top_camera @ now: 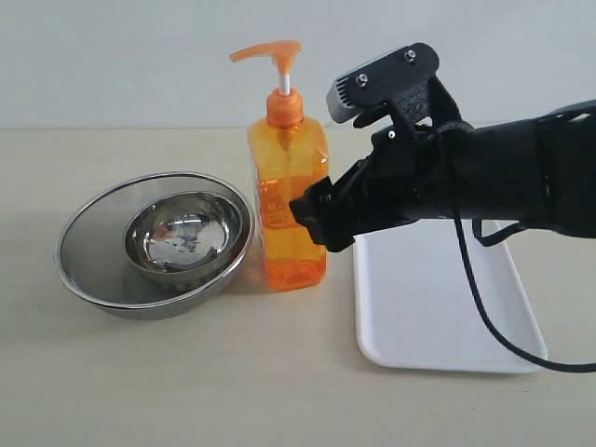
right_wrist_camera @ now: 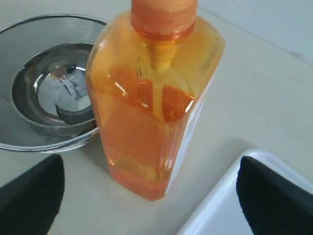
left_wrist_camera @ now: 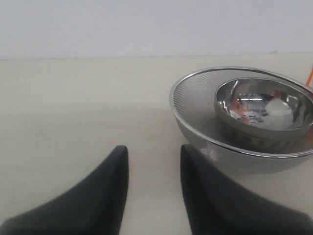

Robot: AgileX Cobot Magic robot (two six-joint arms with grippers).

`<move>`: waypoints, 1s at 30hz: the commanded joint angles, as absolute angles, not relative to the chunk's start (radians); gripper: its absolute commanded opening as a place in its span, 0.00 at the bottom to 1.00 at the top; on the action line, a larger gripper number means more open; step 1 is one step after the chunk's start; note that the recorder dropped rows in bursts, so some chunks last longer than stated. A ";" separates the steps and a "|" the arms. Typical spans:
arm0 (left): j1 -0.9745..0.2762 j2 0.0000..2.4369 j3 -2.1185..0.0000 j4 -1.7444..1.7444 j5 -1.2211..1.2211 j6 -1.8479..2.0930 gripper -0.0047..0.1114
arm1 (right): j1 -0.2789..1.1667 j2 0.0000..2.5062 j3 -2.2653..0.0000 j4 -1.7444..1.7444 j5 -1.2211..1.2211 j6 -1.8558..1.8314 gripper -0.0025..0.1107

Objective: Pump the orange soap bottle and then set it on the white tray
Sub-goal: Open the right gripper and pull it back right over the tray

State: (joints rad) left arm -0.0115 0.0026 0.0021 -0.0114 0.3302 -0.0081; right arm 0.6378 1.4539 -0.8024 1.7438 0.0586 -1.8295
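**Right gripper open beside the upright bottle; the bottle stands off the tray**

The orange soap bottle [top_camera: 287, 200] stands upright on the beige table [top_camera: 233, 382], in the middle of the scene. Its pump head [top_camera: 270, 51] is at the top of the white stem, with the spout pointing left. The bottle is on the tabletop, not on the white tray [top_camera: 438, 307], which lies flat just to its right and reaches nearer. To the bottle's left, close by, a steel bowl [top_camera: 186, 233] sits inside a wider mesh strainer [top_camera: 88, 251].

The right gripper [top_camera: 317, 222] reaches in from the right, above the far left corner of the tray, with its tip at the lower right side of the bottle. In the right wrist view its two dark fingers [right_wrist_camera: 34, 196] are spread wide, farther apart than the bottle's width. The bottle stands in line with the gap, and neither finger touches it. It holds nothing.

The left gripper [left_wrist_camera: 154, 152] hangs over bare table to the left of the strainer. Its fingers are parted by a narrow gap with nothing between them.
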 commanded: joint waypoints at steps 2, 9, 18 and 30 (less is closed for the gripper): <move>-0.009 0.000 0.000 -0.009 0.314 -0.012 0.33 | 0.638 1.399 -0.802 1.744 0.027 -1.859 0.77; -0.009 0.000 0.000 -0.009 0.314 -0.012 0.33 | 0.638 1.282 -0.661 1.744 0.205 -1.843 0.77; -0.009 0.000 0.000 -0.009 0.314 -0.012 0.33 | 0.638 1.249 -0.570 1.744 0.270 -1.814 0.77; -0.009 0.000 0.000 -0.009 0.314 -0.012 0.33 | 0.638 1.176 -0.572 1.744 0.189 -1.754 0.77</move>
